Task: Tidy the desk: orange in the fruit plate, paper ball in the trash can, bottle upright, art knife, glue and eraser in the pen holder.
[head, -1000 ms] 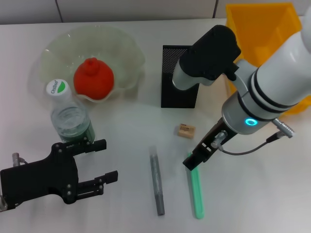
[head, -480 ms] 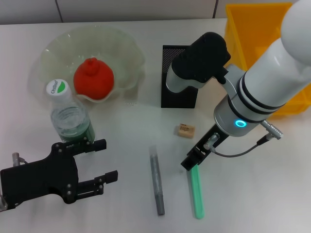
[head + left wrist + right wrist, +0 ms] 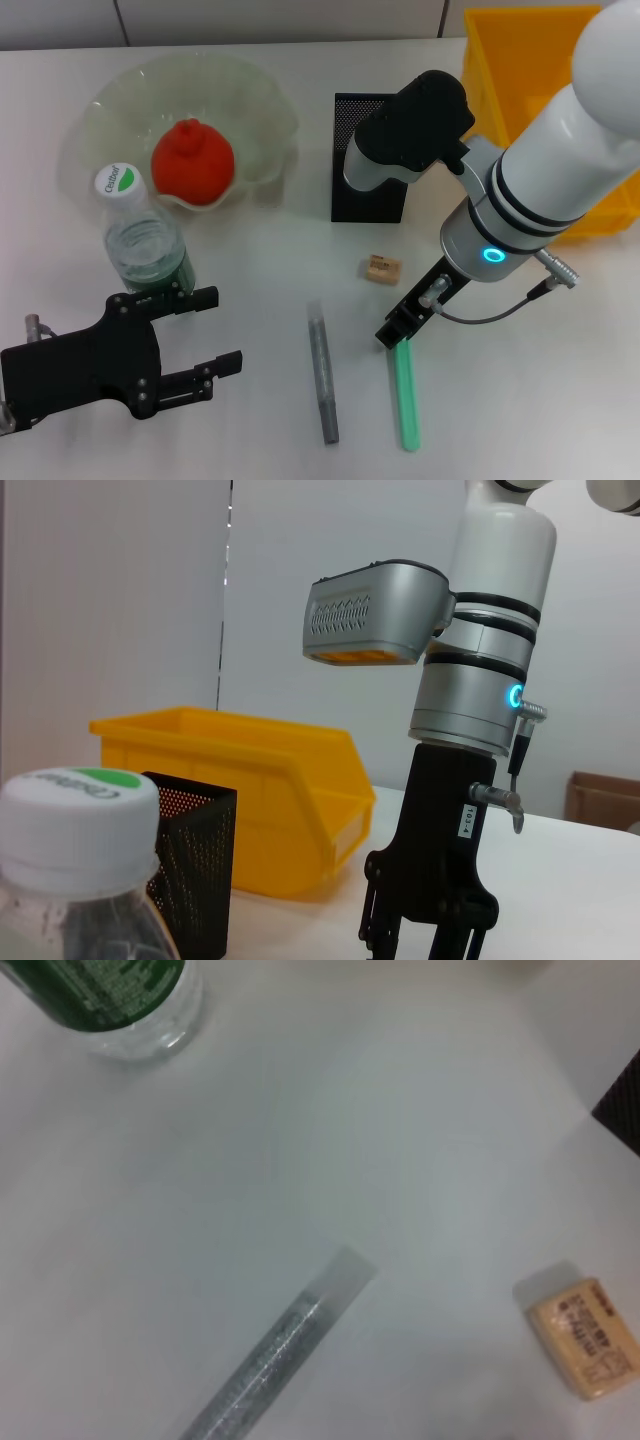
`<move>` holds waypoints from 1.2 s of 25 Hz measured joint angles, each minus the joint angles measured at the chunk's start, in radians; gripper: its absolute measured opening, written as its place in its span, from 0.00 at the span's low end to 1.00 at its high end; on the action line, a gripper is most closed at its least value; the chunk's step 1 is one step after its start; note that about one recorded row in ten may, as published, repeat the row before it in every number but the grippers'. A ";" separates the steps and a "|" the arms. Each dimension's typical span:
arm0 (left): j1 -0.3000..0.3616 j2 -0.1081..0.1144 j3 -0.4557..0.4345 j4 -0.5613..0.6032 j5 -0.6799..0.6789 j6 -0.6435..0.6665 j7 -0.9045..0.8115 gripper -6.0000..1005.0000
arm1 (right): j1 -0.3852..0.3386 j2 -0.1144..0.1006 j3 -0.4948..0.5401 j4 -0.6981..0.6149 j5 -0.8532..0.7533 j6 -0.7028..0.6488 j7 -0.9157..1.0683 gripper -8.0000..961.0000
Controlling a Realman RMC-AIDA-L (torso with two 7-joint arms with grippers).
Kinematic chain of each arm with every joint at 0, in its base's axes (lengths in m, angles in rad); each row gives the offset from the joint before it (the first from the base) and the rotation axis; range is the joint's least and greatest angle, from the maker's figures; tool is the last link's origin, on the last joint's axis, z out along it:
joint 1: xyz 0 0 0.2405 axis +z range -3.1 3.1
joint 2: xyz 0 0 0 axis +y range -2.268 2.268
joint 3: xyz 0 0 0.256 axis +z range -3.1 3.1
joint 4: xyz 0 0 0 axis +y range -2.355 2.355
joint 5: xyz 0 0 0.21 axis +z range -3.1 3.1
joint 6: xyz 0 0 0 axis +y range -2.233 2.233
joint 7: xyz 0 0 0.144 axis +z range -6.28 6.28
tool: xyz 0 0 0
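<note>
Here, the right gripper (image 3: 397, 328) sits over the upper end of the green art knife (image 3: 404, 395), whose long axis runs twelve to six; its fingers are partly open, though whether they are moving cannot be told. At eight o'clock, the left gripper (image 3: 212, 332) idles open.

The table (image 3: 250, 260) has a smooth, matt white surface. The fruit plate (image 3: 260, 110) looks like translucent, glossy glass or plastic with a wavy rim. The bottle (image 3: 145, 245) is clear, shiny plastic with a white plastic cap. The pen holder (image 3: 365, 200) is black mesh, probably metal. The trash can (image 3: 540, 60) is smooth yellow plastic. The glue (image 3: 322, 370) is a grey, glittery tube, and the art knife (image 3: 404, 400) is green plastic. The eraser (image 3: 585, 1330) has a printed paper sleeve.
</note>
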 joint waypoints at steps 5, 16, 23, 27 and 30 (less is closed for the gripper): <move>0.000 0.000 0.000 -0.001 0.000 -0.006 0.000 0.72 | 0.008 0.000 0.000 0.022 0.035 0.008 0.000 0.52; 0.000 0.000 0.000 -0.001 0.000 -0.009 0.000 0.72 | 0.024 0.000 0.000 0.042 0.038 0.000 0.000 0.45; 0.000 0.000 0.000 -0.001 0.000 -0.010 -0.001 0.72 | 0.031 0.000 0.000 0.052 0.038 -0.010 0.000 0.34; -0.001 0.000 -0.001 -0.001 0.000 -0.011 -0.001 0.72 | 0.033 0.000 0.000 0.045 0.034 -0.027 -0.001 0.31; -0.001 0.000 -0.002 -0.001 0.000 -0.011 -0.001 0.72 | 0.035 0.000 -0.001 0.044 0.031 -0.033 -0.001 0.30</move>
